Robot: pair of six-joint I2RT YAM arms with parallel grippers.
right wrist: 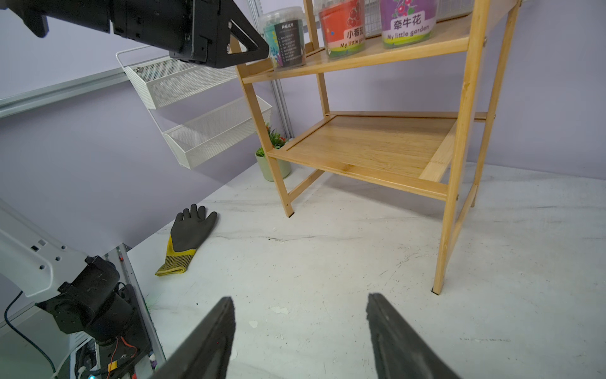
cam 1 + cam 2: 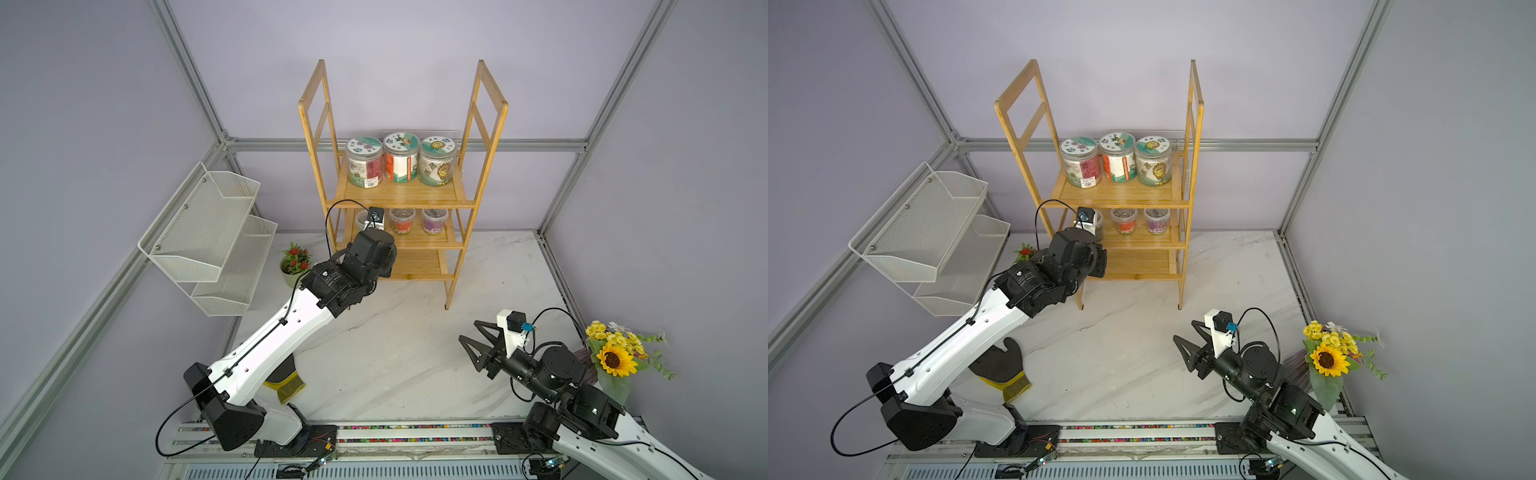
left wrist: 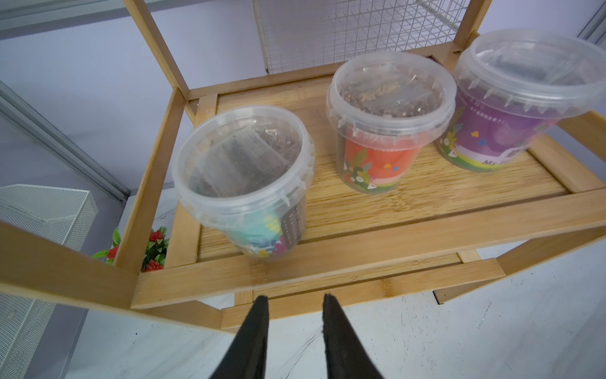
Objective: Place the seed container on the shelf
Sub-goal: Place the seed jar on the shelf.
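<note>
The seed container [image 3: 242, 177], a clear lidded tub with a teal label, stands at the left front of the middle tier of the bamboo shelf [image 3: 360, 252]. In both top views it is half hidden behind my left wrist [image 2: 362, 217] [image 2: 1099, 224]. My left gripper [image 3: 295, 297] hovers just in front of that tier's front rail, apart from the tub. Its jaws are a narrow gap apart with nothing between them. My right gripper [image 2: 467, 330] [image 1: 300, 297] hangs open and empty over the marble table, to the right of the shelf.
A red tub [image 3: 383, 131] and a purple tub [image 3: 511, 98] share the middle tier. Three large jars [image 2: 399, 158] fill the upper tier. A white mesh basket [image 2: 208, 237] hangs on the left wall above a small potted plant [image 2: 295, 262]. A glove [image 1: 188, 236] and a sunflower bouquet [image 2: 615, 357] are nearby.
</note>
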